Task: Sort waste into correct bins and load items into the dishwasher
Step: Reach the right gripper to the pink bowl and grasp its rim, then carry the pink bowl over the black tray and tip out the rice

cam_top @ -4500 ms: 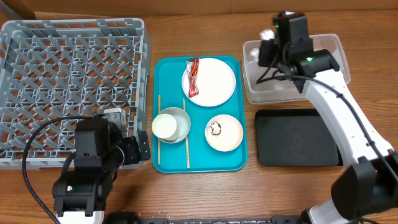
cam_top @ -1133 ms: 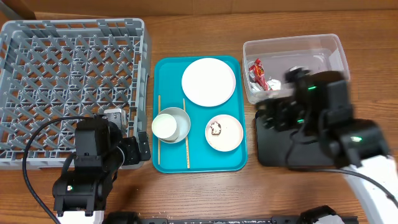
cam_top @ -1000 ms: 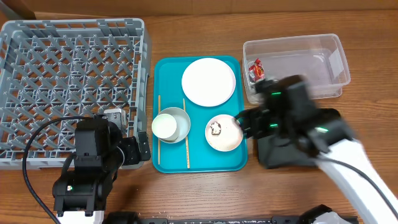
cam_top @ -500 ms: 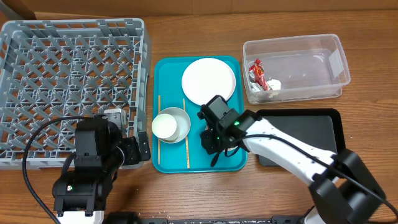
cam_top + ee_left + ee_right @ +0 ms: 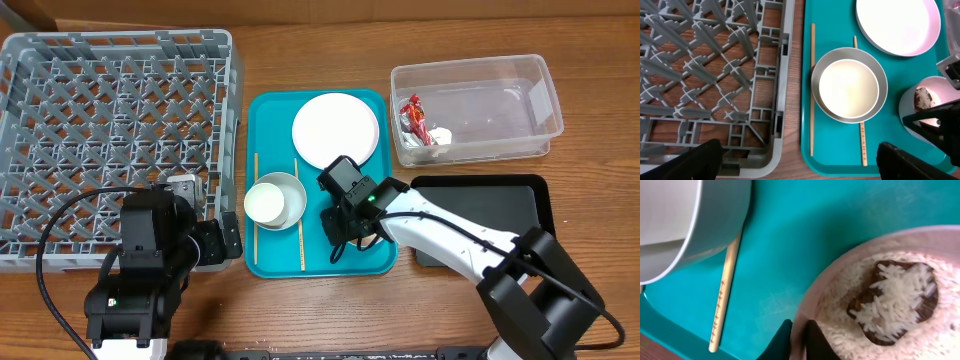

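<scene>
My right gripper (image 5: 797, 332) is shut on the near rim of the small pinkish dish (image 5: 840, 265), one finger inside and one outside. The dish holds loose rice (image 5: 905, 287) and a brown food lump (image 5: 862, 300). In the overhead view the right gripper (image 5: 345, 228) covers the dish on the teal tray (image 5: 270, 120). The white plate (image 5: 335, 130) lies behind it. The white cup (image 5: 267, 203) sits in the grey bowl (image 5: 292, 190), between two chopsticks (image 5: 300, 235). My left gripper (image 5: 799, 162) is open and empty by the grey rack (image 5: 110, 130).
The clear tub (image 5: 490, 105) at the back right holds the red-and-white wrapper (image 5: 412, 115) and the tissue wad (image 5: 441, 136). The black tray (image 5: 500, 215) lies in front of it, under my right arm. The rack's corner (image 5: 780, 150) lies beside the teal tray's edge (image 5: 807, 165).
The wrapper went from the plate into the tub. My right arm swung left from the tub to the teal tray and shut on the dish rim. The left arm has not moved.
</scene>
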Controlling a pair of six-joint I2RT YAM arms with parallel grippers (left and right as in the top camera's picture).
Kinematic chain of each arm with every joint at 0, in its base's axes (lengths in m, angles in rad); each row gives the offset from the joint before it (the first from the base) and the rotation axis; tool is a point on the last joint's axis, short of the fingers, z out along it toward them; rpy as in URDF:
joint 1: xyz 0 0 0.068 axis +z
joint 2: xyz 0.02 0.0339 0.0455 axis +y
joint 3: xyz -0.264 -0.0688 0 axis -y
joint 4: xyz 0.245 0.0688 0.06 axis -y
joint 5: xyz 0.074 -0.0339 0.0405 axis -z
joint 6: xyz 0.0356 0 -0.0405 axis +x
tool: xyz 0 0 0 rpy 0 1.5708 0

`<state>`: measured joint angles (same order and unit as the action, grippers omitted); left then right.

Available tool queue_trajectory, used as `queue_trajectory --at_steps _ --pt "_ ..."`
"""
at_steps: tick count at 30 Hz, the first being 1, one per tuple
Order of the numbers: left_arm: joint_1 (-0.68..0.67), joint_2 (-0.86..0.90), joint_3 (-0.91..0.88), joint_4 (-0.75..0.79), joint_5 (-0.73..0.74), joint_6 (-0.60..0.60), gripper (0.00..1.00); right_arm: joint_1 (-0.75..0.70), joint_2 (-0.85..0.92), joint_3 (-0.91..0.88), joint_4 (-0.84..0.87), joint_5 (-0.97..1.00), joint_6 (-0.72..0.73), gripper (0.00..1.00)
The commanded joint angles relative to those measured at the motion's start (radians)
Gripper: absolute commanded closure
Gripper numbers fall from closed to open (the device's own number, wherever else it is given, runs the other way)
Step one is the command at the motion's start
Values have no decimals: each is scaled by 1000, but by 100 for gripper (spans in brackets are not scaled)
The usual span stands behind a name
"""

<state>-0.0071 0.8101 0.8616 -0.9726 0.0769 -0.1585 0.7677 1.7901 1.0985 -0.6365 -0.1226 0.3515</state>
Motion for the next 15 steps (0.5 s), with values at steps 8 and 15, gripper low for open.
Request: queue_trajectory --at_steps 8,15 --pt "-6 2 21 5 -7 -6 0 8 -1 35 -70 11 27 96" --pt "-6 2 21 5 -8 -6 0 -54 -133 167 -190 17 28 96"
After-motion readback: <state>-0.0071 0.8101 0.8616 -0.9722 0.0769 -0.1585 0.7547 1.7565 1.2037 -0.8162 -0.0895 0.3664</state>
